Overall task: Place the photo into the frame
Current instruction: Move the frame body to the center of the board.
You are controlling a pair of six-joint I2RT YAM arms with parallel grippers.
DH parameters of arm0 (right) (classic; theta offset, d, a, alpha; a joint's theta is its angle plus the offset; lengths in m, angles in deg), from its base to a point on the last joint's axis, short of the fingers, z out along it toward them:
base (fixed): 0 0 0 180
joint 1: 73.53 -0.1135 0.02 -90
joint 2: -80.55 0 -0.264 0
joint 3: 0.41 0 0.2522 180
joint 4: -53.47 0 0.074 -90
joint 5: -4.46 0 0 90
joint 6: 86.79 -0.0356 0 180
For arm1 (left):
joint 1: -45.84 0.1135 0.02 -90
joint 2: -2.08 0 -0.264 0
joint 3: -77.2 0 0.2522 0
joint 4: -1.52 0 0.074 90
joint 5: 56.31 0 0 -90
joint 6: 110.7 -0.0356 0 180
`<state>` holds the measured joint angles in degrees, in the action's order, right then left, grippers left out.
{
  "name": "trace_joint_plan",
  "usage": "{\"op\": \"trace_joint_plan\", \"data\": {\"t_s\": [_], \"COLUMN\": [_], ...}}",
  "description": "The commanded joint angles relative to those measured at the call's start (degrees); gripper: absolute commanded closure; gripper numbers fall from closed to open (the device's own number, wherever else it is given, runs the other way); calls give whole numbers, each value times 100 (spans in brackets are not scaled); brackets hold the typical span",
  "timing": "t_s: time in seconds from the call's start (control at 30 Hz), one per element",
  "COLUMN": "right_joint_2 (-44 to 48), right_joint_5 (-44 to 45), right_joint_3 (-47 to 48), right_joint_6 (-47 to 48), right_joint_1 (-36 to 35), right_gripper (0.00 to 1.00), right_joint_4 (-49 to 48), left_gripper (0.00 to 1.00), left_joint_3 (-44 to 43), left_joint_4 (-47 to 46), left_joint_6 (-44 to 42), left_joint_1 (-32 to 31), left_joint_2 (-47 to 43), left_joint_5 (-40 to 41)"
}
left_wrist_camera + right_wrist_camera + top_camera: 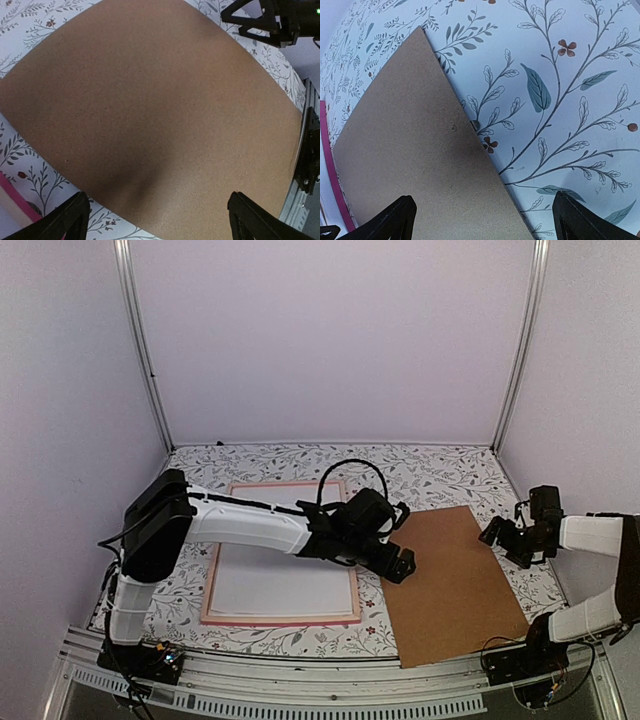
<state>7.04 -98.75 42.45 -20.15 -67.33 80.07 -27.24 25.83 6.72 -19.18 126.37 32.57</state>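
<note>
Bench (440,475): all items laid flat. Board (450,585) set aside, angled, probably so frame back is kept reachable. Frame (282,620) placed just left of board, filled by white sheet (280,585). Photo not seen in any view; whether hidden under board cannot be told. Left end effector (398,568) hung above board's left edge, fingers spread wide, nothing held. Right end effector (503,540) near board's right edge, equally wide, empty.
</note>
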Motion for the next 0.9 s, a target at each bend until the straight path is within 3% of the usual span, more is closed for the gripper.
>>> {"op": "trace_joint_plan", "data": {"t_s": [0.0, 0.37, 0.87], "right_joint_2": [241, 331, 12], "right_joint_5": [-170, -207, -359], "right_joint_3": [-89, -258, -228], "right_joint_6": [-116, -222, -161], "right_joint_1": [31, 26, -58], "right_gripper": [1, 1, 2], "right_joint_4": [-75, -204, -293], "left_gripper": [1, 1, 1], "left_joint_3": [-300, -255, 165], "left_joint_4": [572, 1129, 1217], "left_joint_6": [31, 106, 193], "left_joint_1": [-59, 25, 441], "left_joint_2": [245, 406, 189], "left_joint_5": [174, 971, 936]}}
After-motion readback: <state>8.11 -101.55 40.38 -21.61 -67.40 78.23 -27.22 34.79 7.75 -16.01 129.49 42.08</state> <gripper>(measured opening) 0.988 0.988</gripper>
